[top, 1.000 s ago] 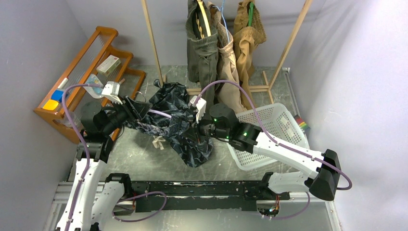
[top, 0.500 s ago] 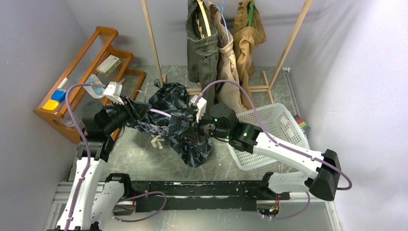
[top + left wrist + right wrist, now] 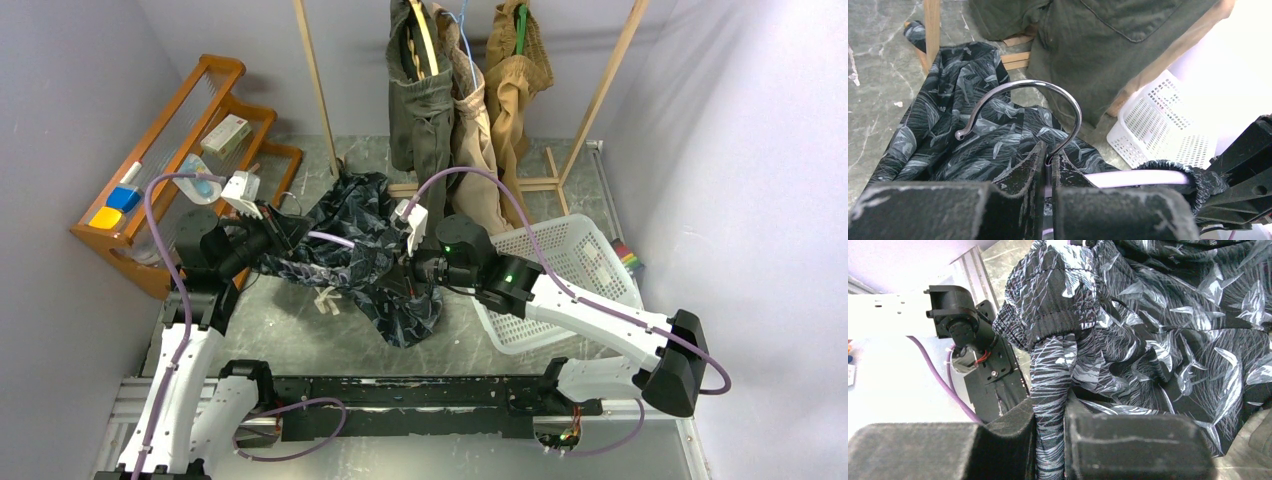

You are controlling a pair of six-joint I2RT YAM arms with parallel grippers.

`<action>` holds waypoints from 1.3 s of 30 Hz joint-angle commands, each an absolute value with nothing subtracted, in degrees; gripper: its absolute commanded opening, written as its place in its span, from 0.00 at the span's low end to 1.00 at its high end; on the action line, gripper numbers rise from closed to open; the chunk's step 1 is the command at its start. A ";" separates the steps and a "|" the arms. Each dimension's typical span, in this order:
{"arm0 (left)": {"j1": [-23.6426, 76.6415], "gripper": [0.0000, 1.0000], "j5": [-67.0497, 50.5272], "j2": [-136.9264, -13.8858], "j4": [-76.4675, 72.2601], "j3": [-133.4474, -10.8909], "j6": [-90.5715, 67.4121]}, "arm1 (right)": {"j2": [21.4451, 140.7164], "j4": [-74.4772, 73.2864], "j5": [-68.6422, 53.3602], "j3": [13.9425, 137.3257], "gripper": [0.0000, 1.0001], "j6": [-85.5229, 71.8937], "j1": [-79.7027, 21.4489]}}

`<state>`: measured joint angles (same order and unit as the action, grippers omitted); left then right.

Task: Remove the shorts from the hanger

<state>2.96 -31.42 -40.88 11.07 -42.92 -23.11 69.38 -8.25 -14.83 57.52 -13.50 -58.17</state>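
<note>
Left gripper [image 3: 1048, 161] is squeezing tight on the hanger hook [image 3: 1023, 83], and I'm seeing its wrist shifting slightly since 1 second ago. Right gripper [image 3: 1050, 412] is clamping the navy leaf-print shorts [image 3: 1158, 340], still bunched between my 2 arms, beside the white basket [image 3: 590, 250].

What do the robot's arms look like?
The left arm and right arm are white with chunky black joints. A purple cable loops along each. The right one shows tiny green lights. Each wrist carries a white box. Their fingers are flat, black and scuffed.
</note>
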 commanded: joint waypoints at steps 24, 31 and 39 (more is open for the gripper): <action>2.90 0.07 -24.85 -37.02 14.69 -45.60 -19.70 | 71.22 -15.71 -2.84 68.16 0.80 -11.00 -58.78; 2.90 0.07 -25.38 -38.24 18.72 -47.95 -17.17 | 73.97 -13.21 -8.87 69.61 0.72 -12.18 -58.82; 2.91 0.07 -25.75 -38.99 19.55 -48.74 -16.81 | 76.58 -15.81 -10.00 71.32 0.32 -9.55 -58.89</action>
<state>2.94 -24.18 -38.92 19.99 -45.50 -17.02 75.61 -15.09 -7.68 69.63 -11.20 -58.67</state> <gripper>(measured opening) 0.089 0.412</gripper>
